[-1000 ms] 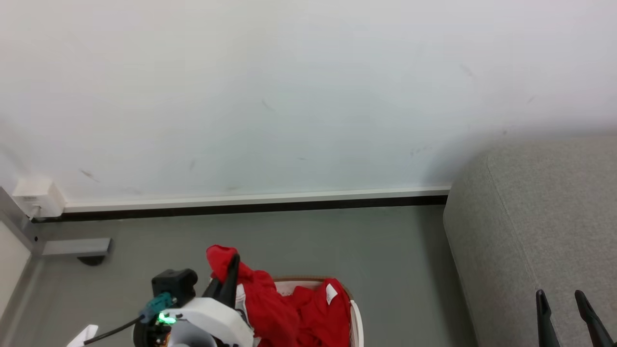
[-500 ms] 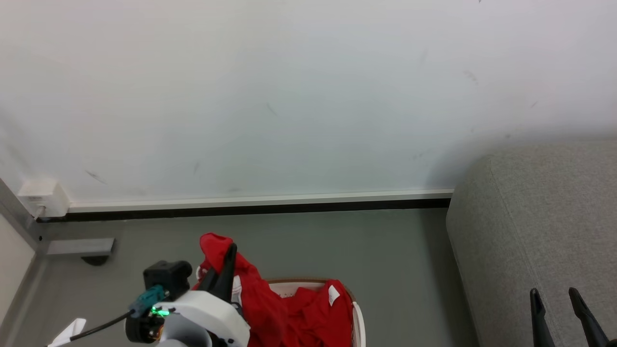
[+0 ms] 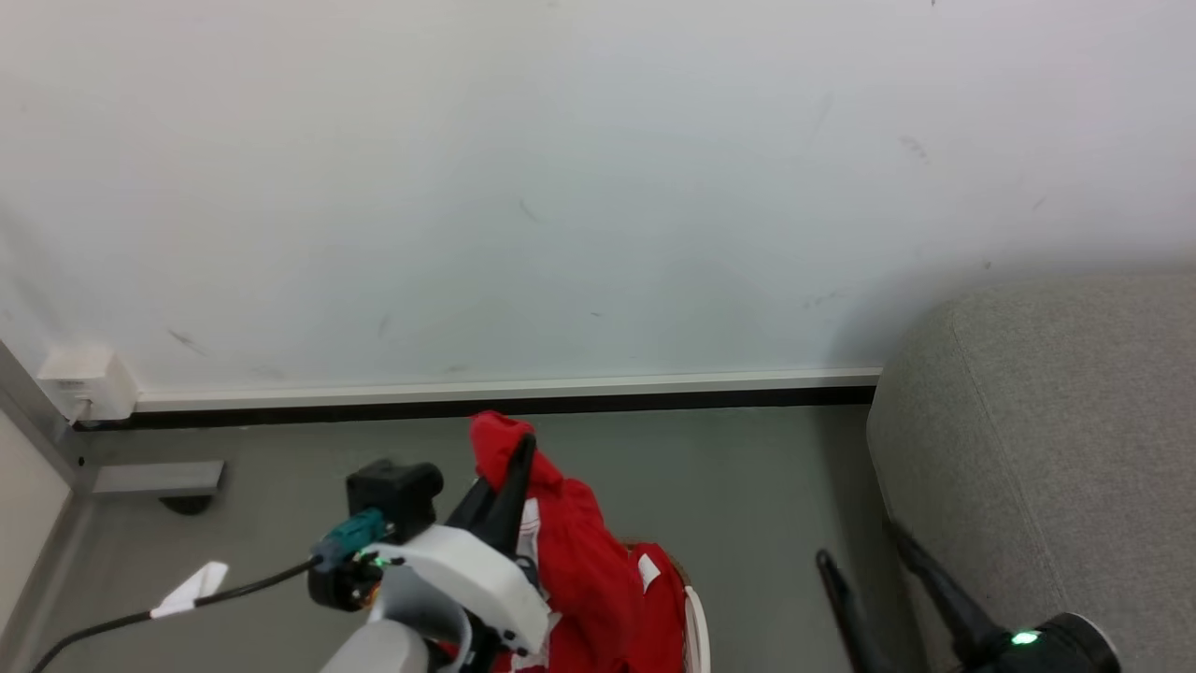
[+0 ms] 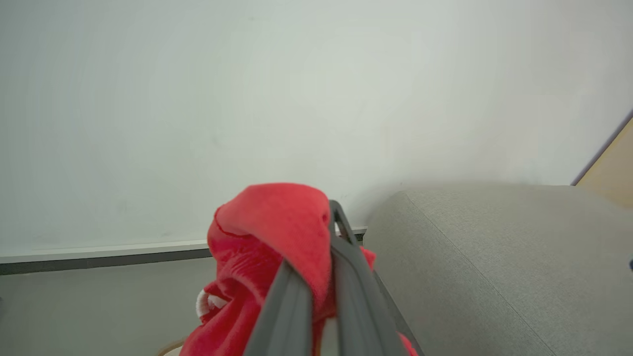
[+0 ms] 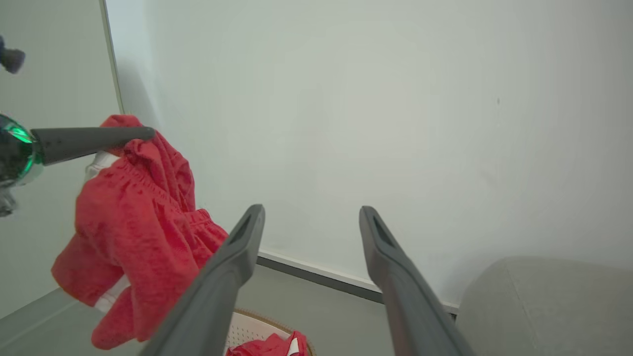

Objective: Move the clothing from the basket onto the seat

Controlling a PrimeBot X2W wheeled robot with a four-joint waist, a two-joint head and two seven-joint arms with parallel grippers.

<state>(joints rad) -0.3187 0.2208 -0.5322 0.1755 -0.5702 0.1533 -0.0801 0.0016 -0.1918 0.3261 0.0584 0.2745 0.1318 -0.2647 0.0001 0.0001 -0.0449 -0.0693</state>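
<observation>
Two tools noted. We see the left tool (image 3: 525, 443) pinched tight on the clothing (image 3: 581, 551), which hangs above the basket (image 3: 696, 624). Our right tool (image 3: 860, 546) stands wide and empty, just beside the seat (image 3: 1046, 421).

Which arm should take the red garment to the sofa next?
Left. The left gripper has its fingers shut on the clothing, which hangs above the basket. The right gripper is open, empty, beside the seat.

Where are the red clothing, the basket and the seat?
clothing (image 3: 579, 551), head view, hanging red folds.
basket (image 3: 696, 640), head view, pale wall by its rim.
seat (image 3: 1056, 439), head view, grey upholstered top.
</observation>
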